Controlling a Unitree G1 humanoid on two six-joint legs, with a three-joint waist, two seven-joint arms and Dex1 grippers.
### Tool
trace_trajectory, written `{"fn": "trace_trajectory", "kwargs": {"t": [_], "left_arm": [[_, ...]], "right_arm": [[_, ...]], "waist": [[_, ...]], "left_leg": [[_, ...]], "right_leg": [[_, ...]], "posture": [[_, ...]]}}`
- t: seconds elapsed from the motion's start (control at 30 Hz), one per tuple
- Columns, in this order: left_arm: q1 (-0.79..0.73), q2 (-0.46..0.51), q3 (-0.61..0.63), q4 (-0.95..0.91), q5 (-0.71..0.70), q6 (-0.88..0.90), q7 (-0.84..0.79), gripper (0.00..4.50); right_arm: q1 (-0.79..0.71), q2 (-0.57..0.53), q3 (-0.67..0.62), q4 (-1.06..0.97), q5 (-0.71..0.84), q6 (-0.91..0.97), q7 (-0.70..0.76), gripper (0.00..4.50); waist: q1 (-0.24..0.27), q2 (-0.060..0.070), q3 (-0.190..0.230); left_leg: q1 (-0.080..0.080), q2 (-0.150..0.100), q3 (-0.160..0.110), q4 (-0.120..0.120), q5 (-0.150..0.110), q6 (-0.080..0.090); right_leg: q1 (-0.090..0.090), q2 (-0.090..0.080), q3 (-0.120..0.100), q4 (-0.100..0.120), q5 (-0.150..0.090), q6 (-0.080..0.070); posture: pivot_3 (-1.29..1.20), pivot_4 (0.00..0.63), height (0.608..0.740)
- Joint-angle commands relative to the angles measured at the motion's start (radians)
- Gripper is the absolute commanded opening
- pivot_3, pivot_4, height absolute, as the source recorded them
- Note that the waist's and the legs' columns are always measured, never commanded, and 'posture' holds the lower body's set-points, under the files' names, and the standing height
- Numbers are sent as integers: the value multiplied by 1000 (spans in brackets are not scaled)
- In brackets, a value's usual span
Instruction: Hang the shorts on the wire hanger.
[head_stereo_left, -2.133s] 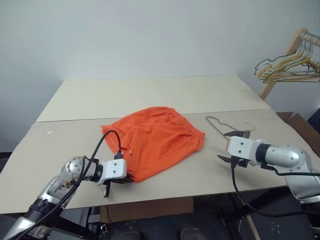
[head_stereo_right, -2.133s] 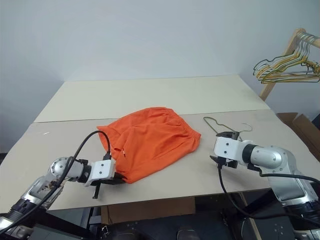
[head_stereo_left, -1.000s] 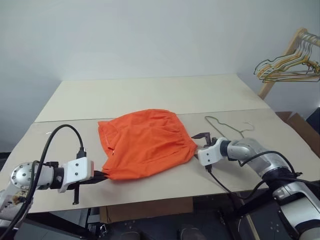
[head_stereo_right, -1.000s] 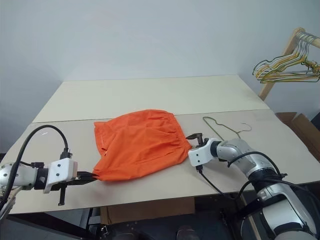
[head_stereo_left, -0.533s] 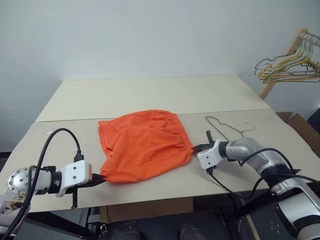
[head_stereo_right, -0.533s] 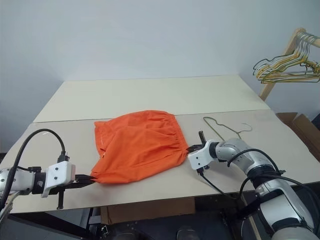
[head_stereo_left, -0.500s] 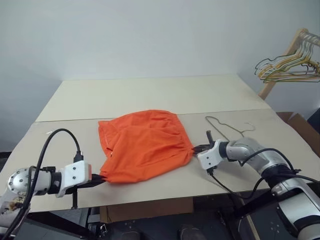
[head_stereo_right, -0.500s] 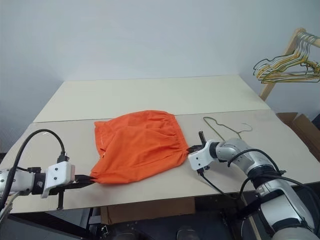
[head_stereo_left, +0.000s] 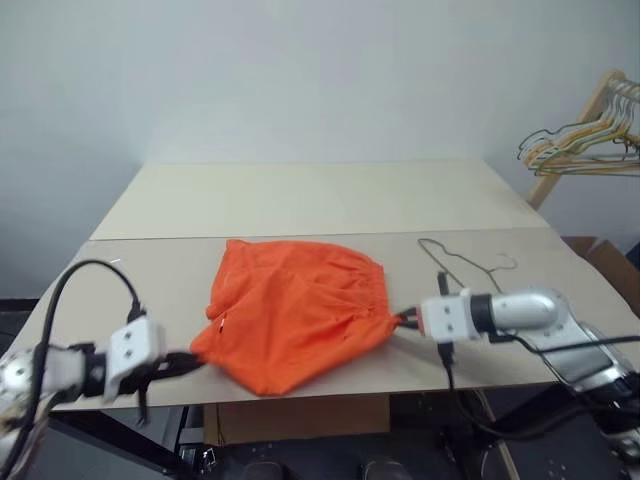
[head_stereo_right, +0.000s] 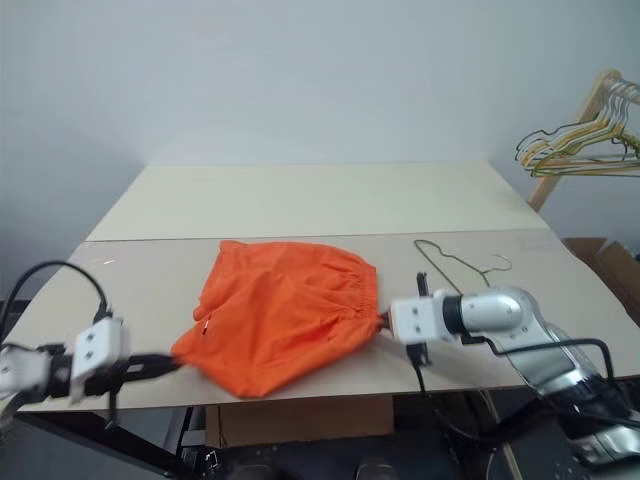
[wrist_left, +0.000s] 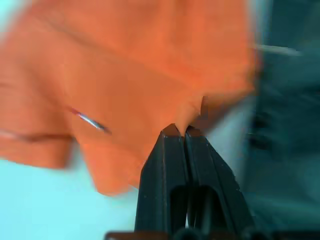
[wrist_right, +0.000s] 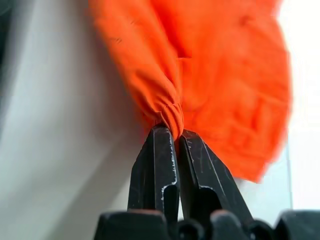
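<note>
The bright orange shorts (head_stereo_left: 295, 312) are stretched between my two grippers near the table's front, their lower middle sagging toward the front edge. My left gripper (head_stereo_left: 190, 360) is shut on the shorts' left corner; the left wrist view has its black fingers (wrist_left: 175, 142) pinching orange fabric (wrist_left: 140, 75). My right gripper (head_stereo_left: 402, 321) is shut on the gathered right end of the waistband, seen bunched between the fingers (wrist_right: 167, 140) in the right wrist view. The thin wire hanger (head_stereo_left: 462, 265) lies flat on the table just behind the right gripper.
The tan table (head_stereo_left: 300, 200) has a seam running across it behind the shorts. A wooden rack with a bunch of yellow and green hangers (head_stereo_left: 585, 150) stands at the far right. A cardboard box (head_stereo_left: 610, 265) sits beside the table's right edge.
The left gripper has risen with the shorts, so the cloth hangs stretched between the two grippers. The right wrist has rolled. The camera has also shifted.
</note>
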Motion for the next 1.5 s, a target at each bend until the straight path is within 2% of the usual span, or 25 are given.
{"fn": "trace_trajectory", "kwargs": {"t": [0.03,0.13,0.17,0.27,0.33,0.47,0.6,0.7,0.8,0.87,0.9,1.07,1.23,1.33,1.5], "left_arm": [[-358,-101,-66,113,89,147,265,0],[-743,-227,-88,352,305,21,657,0],[-821,-255,-54,384,300,-13,718,0],[-958,-298,76,353,175,-105,756,0],[-961,-287,112,307,122,-134,726,0],[-747,-198,198,75,-103,-58,493,0],[-369,-90,235,-116,-267,43,250,0],[-65,-6,218,-230,-291,50,62,0],[156,30,137,-239,-169,-8,0,0],[196,21,92,-230,-119,-17,29,0],[213,34,60,-232,-69,-34,33,0],[313,124,14,-272,1,-78,-70,0],[393,225,7,-296,34,-80,-153,0],[406,237,12,-304,13,-66,-175,0],[411,242,-13,-298,56,-56,-170,0]], "right_arm": [[-251,115,-99,232,-31,218,-202,29],[-473,235,-170,478,-128,134,-559,29],[-509,251,-186,517,-157,74,-647,29],[-554,273,-231,541,-210,-132,-844,29],[-544,274,-241,528,-230,-210,-896,29],[-399,248,-204,393,-266,-334,-854,29],[-202,191,-113,286,-341,-435,-744,29],[-75,143,-35,249,-391,-501,-645,29],[20,90,53,245,-466,-573,-553,29],[43,34,105,229,-542,-651,-513,29],[55,4,125,213,-557,-685,-475,29],[65,-62,154,165,-525,-753,-325,29],[36,-93,166,203,-538,-813,-239,29],[25,-119,180,240,-539,-871,-189,29],[36,-150,175,255,-514,-944,-135,29]], "waist": [[5,-6,-1],[10,-9,-2],[9,-10,-2],[-2,-11,-4],[-17,-10,-5],[-61,-9,-6],[-83,-9,-6],[-90,-8,-4],[-84,-6,-2],[-68,-6,1],[-58,-6,1],[-47,-8,1],[-48,-8,1],[-49,-8,1],[-47,-8,1]], "left_leg": [[-3,-1,-1,1,1,-2],[-15,-3,-5,2,3,-6],[-23,-4,-7,0,7,-12],[-46,-4,-13,-3,16,-30],[-49,-3,-11,-6,13,-32],[-50,-3,-8,-9,9,-29],[-50,-3,-7,-5,8,-26],[-43,-2,-6,-2,2,-16],[-22,-2,2,-3,3,-14],[-2,-1,4,-4,2,-13],[0,-1,4,-4,2,-13],[-2,0,4,-4,2,-11],[-1,0,6,-4,0,-8],[-1,0,6,-4,0,-8],[-1,1,6,-4,0,-8]], "right_leg": [[-1,1,0,3,4,-5],[-13,0,-2,6,6,-6],[-23,-1,-2,6,7,-7],[-48,-3,-2,12,9,-8],[-57,-4,-4,14,9,-8],[-60,-5,-4,13,9,-8],[-56,-4,-3,11,8,-7],[-47,-3,-2,11,8,-7],[-26,-2,-2,5,7,-8],[-8,-2,-3,5,-4,-11],[-6,-2,-4,5,-8,-9],[-8,-1,-2,7,-1,-9],[-8,-1,-1,7,-1,-10],[-8,-1,-1,7,-1,-10],[-8,-1,-1,7,-2,-11]], "posture": [[55,0,740],[52,0,740],[47,0,740],[44,0,740],[39,0,740],[32,0,740],[32,0,740],[42,0,740],[48,0,740],[62,0,740],[62,0,740],[54,0,740],[43,0,740],[41,0,740],[31,0,740]]}}
